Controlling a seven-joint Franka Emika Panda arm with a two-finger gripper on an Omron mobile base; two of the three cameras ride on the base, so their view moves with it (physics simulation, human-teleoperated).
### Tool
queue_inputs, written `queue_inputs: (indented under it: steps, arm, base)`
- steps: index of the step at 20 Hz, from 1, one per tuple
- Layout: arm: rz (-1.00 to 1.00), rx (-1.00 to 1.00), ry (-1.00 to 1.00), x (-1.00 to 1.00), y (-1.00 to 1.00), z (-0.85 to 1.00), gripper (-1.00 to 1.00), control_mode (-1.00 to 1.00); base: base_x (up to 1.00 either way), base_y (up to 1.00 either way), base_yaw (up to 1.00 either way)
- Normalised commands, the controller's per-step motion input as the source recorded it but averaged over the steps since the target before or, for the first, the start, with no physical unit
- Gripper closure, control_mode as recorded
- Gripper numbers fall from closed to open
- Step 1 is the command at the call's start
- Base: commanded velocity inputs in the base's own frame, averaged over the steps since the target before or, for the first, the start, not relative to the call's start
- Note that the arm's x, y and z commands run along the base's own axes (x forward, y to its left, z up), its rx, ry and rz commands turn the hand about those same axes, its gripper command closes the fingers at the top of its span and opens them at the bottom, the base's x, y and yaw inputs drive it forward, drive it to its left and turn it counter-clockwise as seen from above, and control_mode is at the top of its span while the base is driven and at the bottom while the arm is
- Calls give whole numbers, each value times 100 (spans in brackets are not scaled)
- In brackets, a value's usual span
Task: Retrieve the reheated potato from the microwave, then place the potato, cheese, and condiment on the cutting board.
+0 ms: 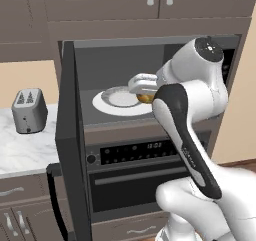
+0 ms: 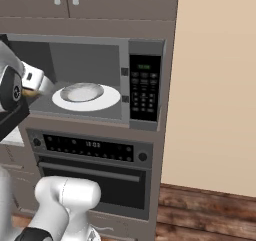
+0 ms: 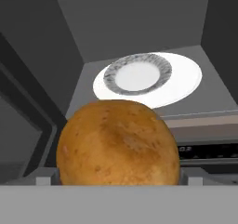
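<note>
The microwave [image 1: 150, 45] stands open, its door [image 1: 70, 135] swung out to the left. Inside, an empty grey-rimmed plate [image 3: 137, 74] rests on the white turntable [image 3: 186, 81]. The golden-brown potato [image 3: 118, 144] hangs off the plate at the microwave's mouth, clear of the floor. My gripper [image 3: 118, 181] is shut on it, with the jaws spread wide by its girth. The same potato [image 1: 145, 98] peeks out under my white hand, and the potato [image 2: 28, 92] sits left of the turntable in the right base view. The cheese, condiment and cutting board are out of view.
The oven [image 1: 135, 180] with its bar handle and clock panel sits right below the microwave. A toaster [image 1: 28, 111] stands on the marble counter [image 1: 25, 152] to the left. The microwave keypad [image 2: 144, 87] is on the right, beside a bare tan wall [image 2: 215, 85].
</note>
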Motion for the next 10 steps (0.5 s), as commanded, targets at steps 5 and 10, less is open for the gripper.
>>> queue_inputs:
  steps: [5,10]
  arm:
    - [0,0,13,-77,-20,20,100,-100]
    - [0,0,12,-39,-31,2,100,-100]
  base:
    - [0,0,0]
    - [0,0,0]
